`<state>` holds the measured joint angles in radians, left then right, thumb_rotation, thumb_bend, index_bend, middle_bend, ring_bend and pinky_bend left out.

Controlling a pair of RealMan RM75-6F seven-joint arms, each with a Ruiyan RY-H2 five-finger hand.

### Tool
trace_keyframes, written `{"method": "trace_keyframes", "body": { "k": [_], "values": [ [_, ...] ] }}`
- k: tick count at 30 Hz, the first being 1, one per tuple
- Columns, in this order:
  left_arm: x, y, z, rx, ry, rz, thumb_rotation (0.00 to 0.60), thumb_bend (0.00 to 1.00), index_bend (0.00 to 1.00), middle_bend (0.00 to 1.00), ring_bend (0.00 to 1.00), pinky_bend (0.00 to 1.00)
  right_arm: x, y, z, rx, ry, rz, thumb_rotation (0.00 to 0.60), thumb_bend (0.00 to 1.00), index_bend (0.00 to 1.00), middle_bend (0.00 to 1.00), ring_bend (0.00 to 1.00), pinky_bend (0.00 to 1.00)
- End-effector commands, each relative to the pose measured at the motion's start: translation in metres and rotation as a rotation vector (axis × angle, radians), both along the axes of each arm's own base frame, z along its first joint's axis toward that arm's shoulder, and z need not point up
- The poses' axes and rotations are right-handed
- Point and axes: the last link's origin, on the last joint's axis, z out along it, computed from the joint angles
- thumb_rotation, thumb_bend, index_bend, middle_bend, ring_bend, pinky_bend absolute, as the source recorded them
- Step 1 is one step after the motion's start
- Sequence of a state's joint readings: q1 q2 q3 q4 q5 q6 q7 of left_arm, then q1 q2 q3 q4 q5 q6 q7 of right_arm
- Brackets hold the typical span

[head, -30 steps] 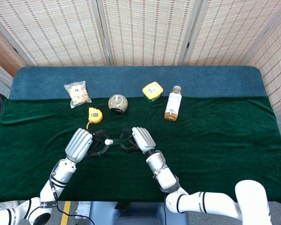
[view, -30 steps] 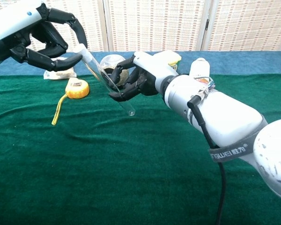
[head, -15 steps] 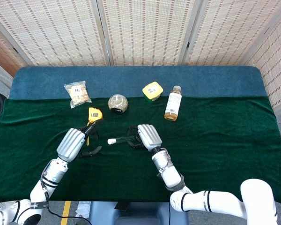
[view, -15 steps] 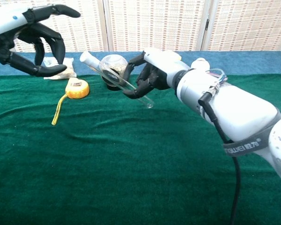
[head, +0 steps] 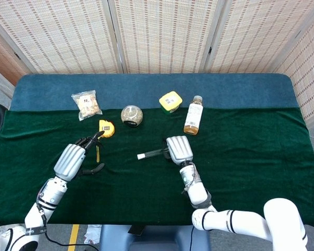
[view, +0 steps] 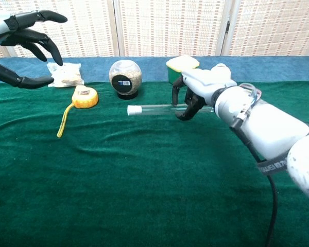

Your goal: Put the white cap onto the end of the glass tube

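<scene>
Right hand (view: 191, 98) grips the glass tube (view: 159, 108) level above the green cloth (view: 144, 195), white cap (view: 135, 109) on its end. Left hand (view: 26, 46) hangs empty, fingers spread (near the yellow tape measure (view: 85, 97)).

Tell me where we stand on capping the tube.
Done: the white cap sits on the end of the glass tube. In hand: the right hand holds the tube level above the cloth. The left hand is open, apart. Left: setting the tube down, perhaps.

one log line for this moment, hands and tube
left hand: open, holds nothing | right hand: holds glass tube roughly level above table | white cap: on tube's end | stage: cap fitted
</scene>
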<state>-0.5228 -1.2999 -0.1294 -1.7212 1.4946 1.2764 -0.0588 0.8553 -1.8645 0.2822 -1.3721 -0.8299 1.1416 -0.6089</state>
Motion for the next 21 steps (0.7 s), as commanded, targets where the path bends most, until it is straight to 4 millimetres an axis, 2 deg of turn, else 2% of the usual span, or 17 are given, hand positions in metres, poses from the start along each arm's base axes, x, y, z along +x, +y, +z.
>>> {"method": "trace_keyframes", "body": {
  "k": [1, 14, 21],
  "values": [
    [-0.001, 0.0, -0.001, -0.002, 0.0, 0.004, 0.6, 0.33, 0.07, 0.42, 0.26, 0.3, -0.002, 0.002, -0.007, -0.001, 0.032, 0.011, 0.6, 0.69, 0.78, 1.0, 1.0, 1.0],
    [-0.007, -0.002, -0.003, -0.003, 0.013, 0.017, 0.6, 0.33, 0.06, 0.41, 0.25, 0.28, -0.01, 0.004, -0.023, 0.01, 0.076, 0.007, 0.6, 0.69, 0.56, 1.0, 1.0, 1.0],
    [-0.015, -0.002, -0.003, -0.002, 0.026, 0.039, 0.6, 0.33, 0.06, 0.41, 0.24, 0.28, -0.012, 0.005, -0.022, 0.027, 0.076, -0.015, 0.6, 0.69, 0.44, 1.0, 1.0, 1.0]
  ]
}}
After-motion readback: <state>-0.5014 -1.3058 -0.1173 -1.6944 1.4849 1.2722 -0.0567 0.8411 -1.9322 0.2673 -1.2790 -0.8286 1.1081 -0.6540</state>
